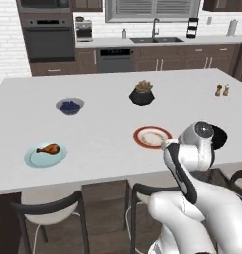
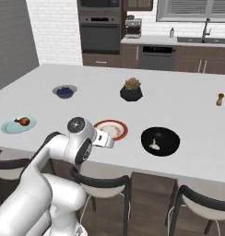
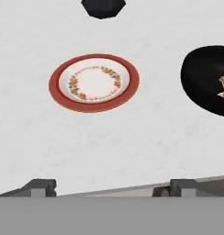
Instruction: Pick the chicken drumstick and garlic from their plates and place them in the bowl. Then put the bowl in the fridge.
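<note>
Right, jaws wide, holding nothing; whitish garlic bulb [image 2: 154,145] already in round black bowl [image 2: 160,141], lower right. Swing toward glossy orange-brown drumstick [image 1: 48,148] on pale blue plate [image 1: 45,155], lower left; grip the meaty end.

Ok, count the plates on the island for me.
2. The pale blue plate sits near the front left edge, holding the chicken drumstick; the red-rimmed plate sits mid-front, with nothing on it.

Garlic [image 2: 154,145] in black bowl [image 2: 169,150] — countertop [image 2: 188,115]
</note>
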Controlling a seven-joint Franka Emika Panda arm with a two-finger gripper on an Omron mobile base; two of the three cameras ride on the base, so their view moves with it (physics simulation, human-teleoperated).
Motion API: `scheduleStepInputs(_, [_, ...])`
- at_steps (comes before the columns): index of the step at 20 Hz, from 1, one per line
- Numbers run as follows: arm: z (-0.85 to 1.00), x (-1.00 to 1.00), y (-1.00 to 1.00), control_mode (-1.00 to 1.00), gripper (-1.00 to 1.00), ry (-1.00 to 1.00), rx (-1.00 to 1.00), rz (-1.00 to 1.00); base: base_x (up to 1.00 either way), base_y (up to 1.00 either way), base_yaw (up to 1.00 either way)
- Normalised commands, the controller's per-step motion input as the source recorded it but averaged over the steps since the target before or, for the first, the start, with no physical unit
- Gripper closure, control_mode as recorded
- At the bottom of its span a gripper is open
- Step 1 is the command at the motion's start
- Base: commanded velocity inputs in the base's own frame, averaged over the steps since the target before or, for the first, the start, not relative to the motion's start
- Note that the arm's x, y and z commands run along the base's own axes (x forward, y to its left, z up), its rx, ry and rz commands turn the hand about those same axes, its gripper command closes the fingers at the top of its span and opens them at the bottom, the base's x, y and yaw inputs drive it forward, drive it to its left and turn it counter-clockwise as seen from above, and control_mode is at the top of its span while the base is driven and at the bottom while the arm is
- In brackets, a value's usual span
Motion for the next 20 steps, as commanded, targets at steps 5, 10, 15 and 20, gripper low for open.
scheduleStepInputs(5, [0.00, 0.00, 0.00, 1.00, -1.00, 0.00, 0.00, 0.00, -0.04, 1.00, 0.06])
scheduleStepInputs(10, [0.00, 0.00, 0.00, 1.00, -1.00, 0.00, 0.00, 0.00, 0.23, 1.00, 0.00])
scheduleStepInputs(15, [0.00, 0.13, 0.20, -1.00, -1.00, 0.00, -0.01, 0.00, 0.35, 0.80, 0.00])
scheduleStepInputs(20, [0.00, 0.91, 0.51, -1.00, -1.00, 0.00, 0.00, 0.00, 0.00, 0.00, 0.00])
